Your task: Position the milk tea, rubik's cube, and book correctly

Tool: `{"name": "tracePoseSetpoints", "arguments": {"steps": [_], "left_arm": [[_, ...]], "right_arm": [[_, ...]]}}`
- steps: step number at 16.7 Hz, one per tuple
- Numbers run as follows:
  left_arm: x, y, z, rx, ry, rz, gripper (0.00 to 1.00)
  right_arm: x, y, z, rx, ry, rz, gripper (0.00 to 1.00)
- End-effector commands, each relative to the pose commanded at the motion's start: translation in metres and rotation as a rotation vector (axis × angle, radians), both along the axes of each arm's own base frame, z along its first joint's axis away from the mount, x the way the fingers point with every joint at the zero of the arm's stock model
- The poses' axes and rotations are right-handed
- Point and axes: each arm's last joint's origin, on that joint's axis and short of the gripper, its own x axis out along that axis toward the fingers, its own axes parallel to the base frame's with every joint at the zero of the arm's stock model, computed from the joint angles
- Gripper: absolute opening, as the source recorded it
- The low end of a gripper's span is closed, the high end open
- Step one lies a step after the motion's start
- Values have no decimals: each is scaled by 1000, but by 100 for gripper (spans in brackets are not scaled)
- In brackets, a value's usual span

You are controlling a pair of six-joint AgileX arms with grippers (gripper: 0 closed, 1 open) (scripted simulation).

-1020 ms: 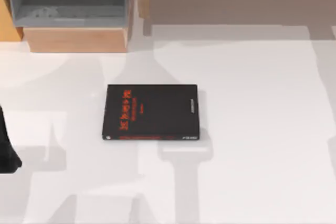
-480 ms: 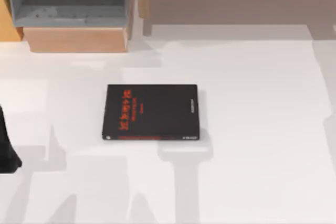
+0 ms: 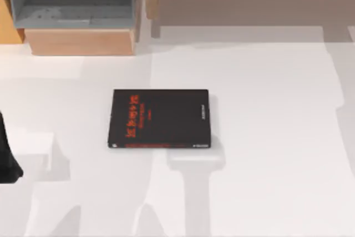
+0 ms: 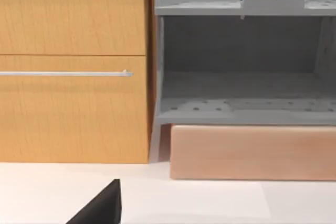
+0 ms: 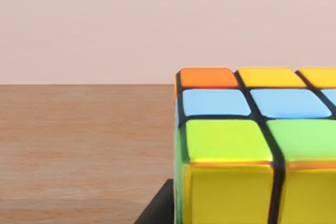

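The cube [image 5: 247, 150] is being seen just before the right gripper, over a wooden top [image 5: 79, 145]; its grip cannot be told; the black book [image 3: 160, 118] is lying unmoved since earlier; the left arm [image 3: 8, 156] is being kept parked.

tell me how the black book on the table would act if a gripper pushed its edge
The black book lies flat and closed on the white table, so it would probably slide instead of tipping. It looks stiff, likely moving as one piece. A push away from the edge's middle might turn it.
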Motion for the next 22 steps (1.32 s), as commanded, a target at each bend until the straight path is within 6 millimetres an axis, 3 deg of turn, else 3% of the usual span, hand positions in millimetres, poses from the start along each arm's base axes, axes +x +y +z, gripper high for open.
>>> {"name": "tracePoseSetpoints", "arguments": {"steps": [1,14,22], "left_arm": [[0,0,0,0,0,0,100],[0,0,0,0,0,0,100],[0,0,0,0,0,0,100]], "right_arm": [[0,0,0,0,0,0,0],[0,0,0,0,0,0,98],[0,0,0,0,0,0,100]]}}
